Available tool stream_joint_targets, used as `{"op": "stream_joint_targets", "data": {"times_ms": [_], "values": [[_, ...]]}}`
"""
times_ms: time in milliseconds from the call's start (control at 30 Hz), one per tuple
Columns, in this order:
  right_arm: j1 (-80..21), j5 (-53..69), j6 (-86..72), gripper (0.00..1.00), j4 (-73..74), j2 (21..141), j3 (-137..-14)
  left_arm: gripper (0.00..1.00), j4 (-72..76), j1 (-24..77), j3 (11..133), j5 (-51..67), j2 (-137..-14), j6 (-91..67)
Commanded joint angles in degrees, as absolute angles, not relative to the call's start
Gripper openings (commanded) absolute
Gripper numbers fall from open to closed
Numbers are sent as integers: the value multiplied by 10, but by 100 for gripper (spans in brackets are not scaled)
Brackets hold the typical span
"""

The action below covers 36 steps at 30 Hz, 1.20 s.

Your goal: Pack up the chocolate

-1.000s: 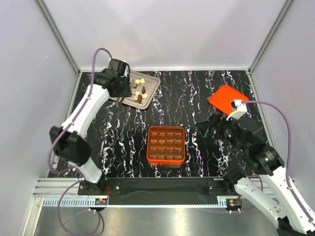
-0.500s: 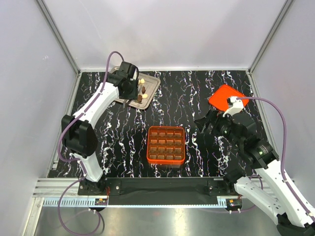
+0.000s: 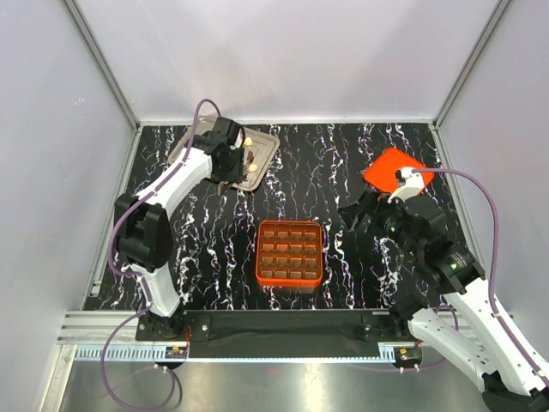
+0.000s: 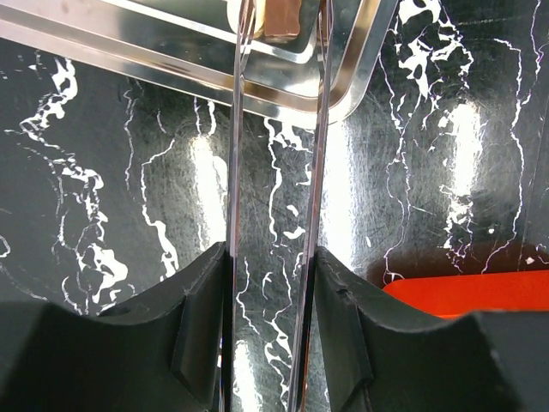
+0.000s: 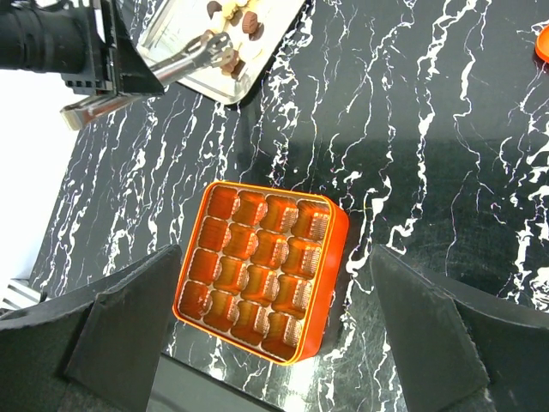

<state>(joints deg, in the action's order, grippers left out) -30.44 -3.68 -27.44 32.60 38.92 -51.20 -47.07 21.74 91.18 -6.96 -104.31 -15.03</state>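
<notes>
Small brown and cream chocolate pieces (image 5: 250, 22) lie on a shiny metal tray (image 3: 271, 142) at the far left of the black marble table (image 3: 343, 154). The left pincer (image 4: 273, 266) is clenched on thin metal tongs (image 4: 313, 172). The tong tips sit on either side of one brown piece (image 4: 281, 15) on the tray. The right pincer (image 3: 361, 211) hangs with its jaws spread wide, holding nothing, just to the right of the square orange box (image 3: 259, 254).

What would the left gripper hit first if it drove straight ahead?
The left gripper's tongs lead: their tips flank a brown chocolate on the metal tray, so probably that piece first; depth is unclear.
</notes>
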Motion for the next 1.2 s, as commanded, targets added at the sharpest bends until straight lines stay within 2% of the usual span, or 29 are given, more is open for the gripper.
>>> {"op": "stream_joint_targets", "data": {"times_ms": [0, 633, 1167], "values": [[-308, -50, -268, 100, 298, 390, -521, 46, -438, 221, 908, -56, -1049, -149], [-307, -59, -262, 100, 291, 393, -515, 45, -426, 221, 912, -54, -1085, -153], [-307, -60, -267, 100, 291, 391, -518, 31, -463, 229, 931, -71, -1049, -150]]}}
